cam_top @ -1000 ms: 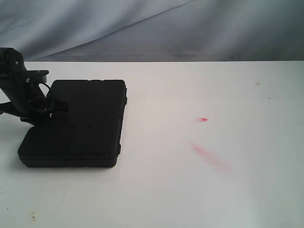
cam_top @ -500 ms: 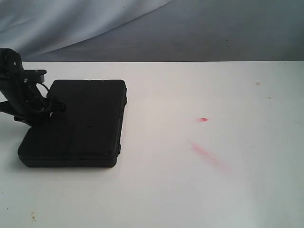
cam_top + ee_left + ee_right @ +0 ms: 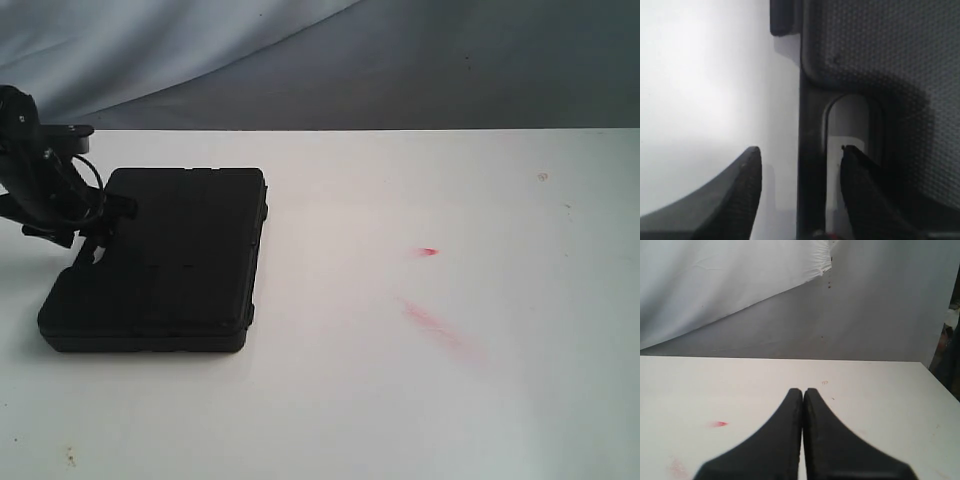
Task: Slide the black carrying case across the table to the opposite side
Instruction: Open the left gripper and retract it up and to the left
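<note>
The black carrying case lies flat on the left part of the white table. My left gripper hangs at the case's left edge. In the left wrist view it is open and straddles the case's handle bar without closing on it. One finger is over the bare table, the other over the handle opening next to the textured case lid. My right gripper is shut and empty above the table; it does not show in the exterior view.
Two red smears mark the tabletop right of centre, and two red marks show in the right wrist view. A grey cloth backdrop hangs behind the table's far edge.
My left arm has shifted a little up and to the left at the case's edge. The case has stayed where it was.
</note>
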Motion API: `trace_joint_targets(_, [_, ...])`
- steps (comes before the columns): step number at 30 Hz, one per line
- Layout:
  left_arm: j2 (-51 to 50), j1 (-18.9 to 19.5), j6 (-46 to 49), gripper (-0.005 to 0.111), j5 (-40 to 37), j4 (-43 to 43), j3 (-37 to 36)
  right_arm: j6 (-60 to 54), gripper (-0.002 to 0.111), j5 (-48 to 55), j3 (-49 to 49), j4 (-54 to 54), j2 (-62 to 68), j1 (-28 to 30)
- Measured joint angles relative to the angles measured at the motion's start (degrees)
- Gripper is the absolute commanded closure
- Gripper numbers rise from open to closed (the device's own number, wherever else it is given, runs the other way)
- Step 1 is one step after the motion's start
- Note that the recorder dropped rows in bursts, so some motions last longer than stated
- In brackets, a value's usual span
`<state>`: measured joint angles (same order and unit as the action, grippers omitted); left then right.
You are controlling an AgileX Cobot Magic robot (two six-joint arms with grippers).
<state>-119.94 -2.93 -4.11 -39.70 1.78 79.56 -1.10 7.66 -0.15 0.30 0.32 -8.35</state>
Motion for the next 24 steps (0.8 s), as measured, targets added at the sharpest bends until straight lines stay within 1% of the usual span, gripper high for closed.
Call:
trace_joint_targets(4, [2.5,-0.7,0.0,0.059,1.2,-0.4,-1.6,0.0,0.108,0.0,0.0,0.0,0.0,0.0])
trace_joint_targets(7, [6.3,-0.7,0.0,0.062,3.3,-0.6,-4.8,0.0,0.108,0.0,0.0,0.0,0.0,0.0])
trace_joint_targets(9, [9.3,-0.7,0.0,0.067,5.5,-0.6,-7.7,0.0,0.108,0.0,0.0,0.0,0.0,0.0])
trace_joint_targets(11, [13.3,-0.7,0.0,0.075,8.6,-0.9,-11.4,0.0,0.108,0.0,0.0,0.0,0.0,0.0])
trace_joint_targets(17, [25.4,-0.7,-0.3,0.107,17.0,-1.3,-22.5,0.0,0.108,0.0,0.0,0.0,0.0,0.0])
trace_joint_targets(24, [40.6,-0.7,-1.2,0.107,25.2,-1.5,-33.8,0.0,0.108,0.0,0.0,0.0,0.0,0.0])
